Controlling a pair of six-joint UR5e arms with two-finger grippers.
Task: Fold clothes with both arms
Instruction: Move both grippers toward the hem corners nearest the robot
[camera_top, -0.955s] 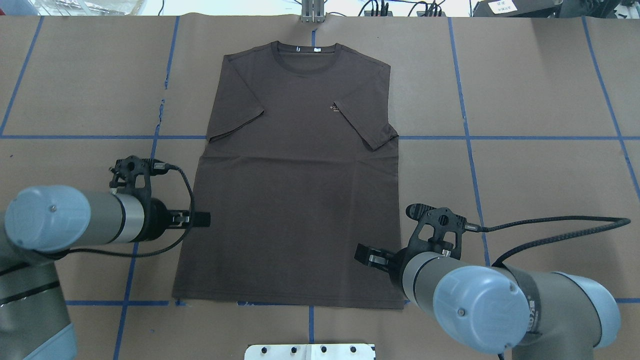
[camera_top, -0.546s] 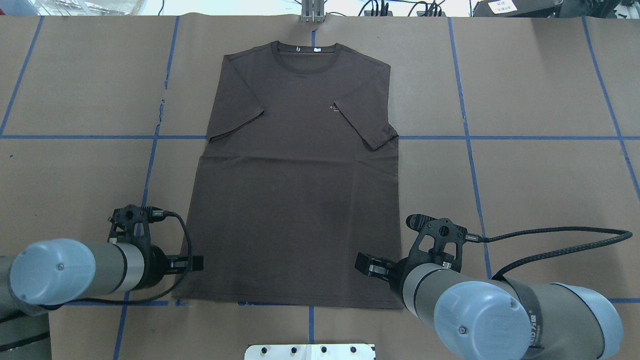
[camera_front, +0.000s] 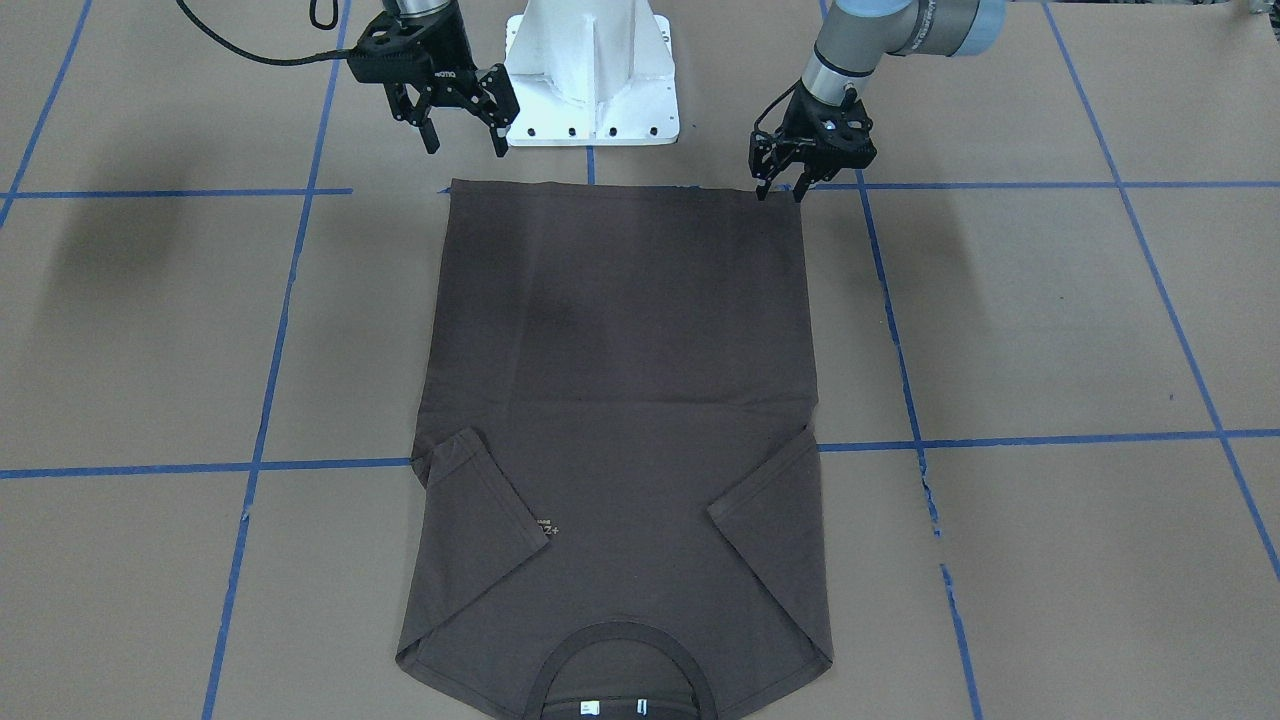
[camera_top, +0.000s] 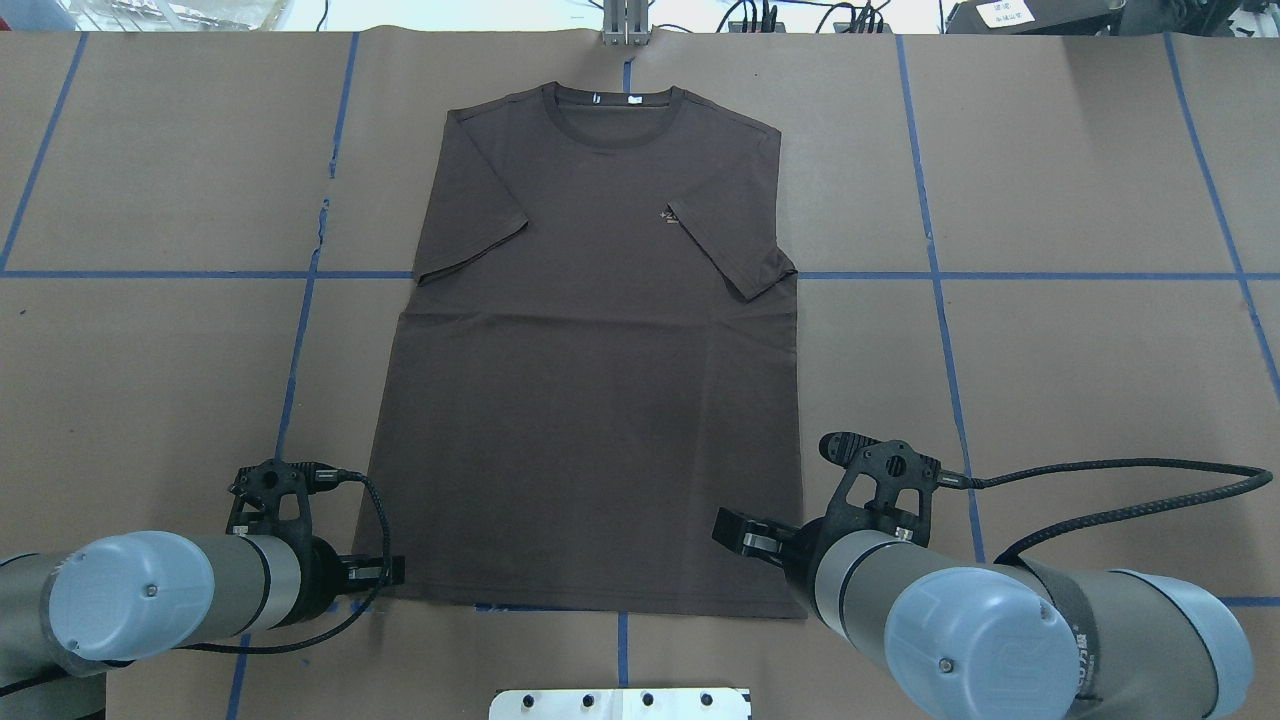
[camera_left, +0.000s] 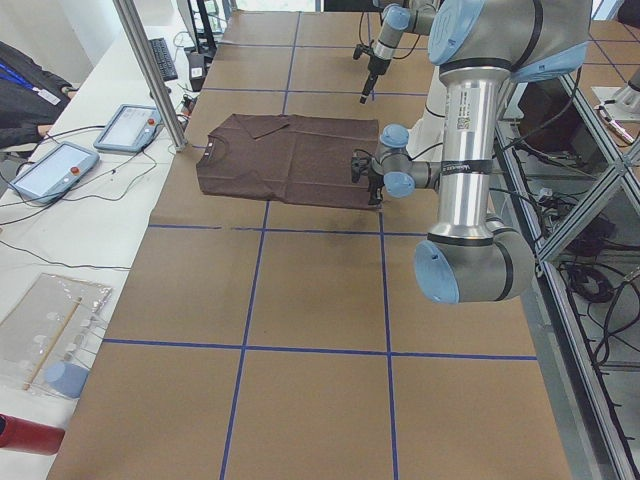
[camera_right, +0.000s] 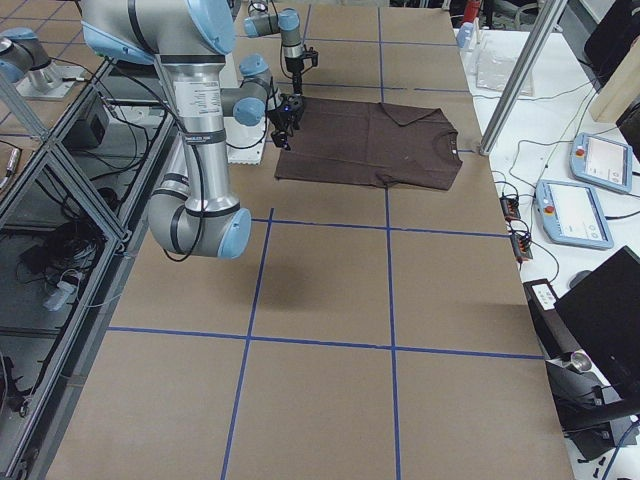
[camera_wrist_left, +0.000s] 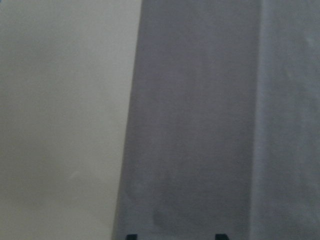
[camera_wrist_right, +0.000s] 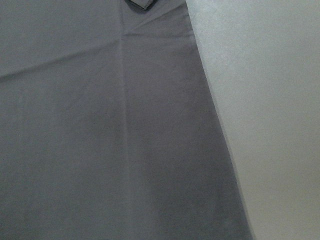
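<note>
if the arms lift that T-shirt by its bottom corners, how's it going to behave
Probably floppy: the T-shirt lies flat with soft creases, so the hem would likely sag between two grips. Likely light; it looks thin. The folded-in sleeves may flop open.

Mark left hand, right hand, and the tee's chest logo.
left hand (camera_front: 782, 190): exterior front-facing view, midway between its fingertips.
right hand (camera_front: 466, 148): exterior front-facing view, midway between its spread fingertips.
chest logo (camera_top: 668, 217): overhead exterior view, middle of the pale print.
</note>
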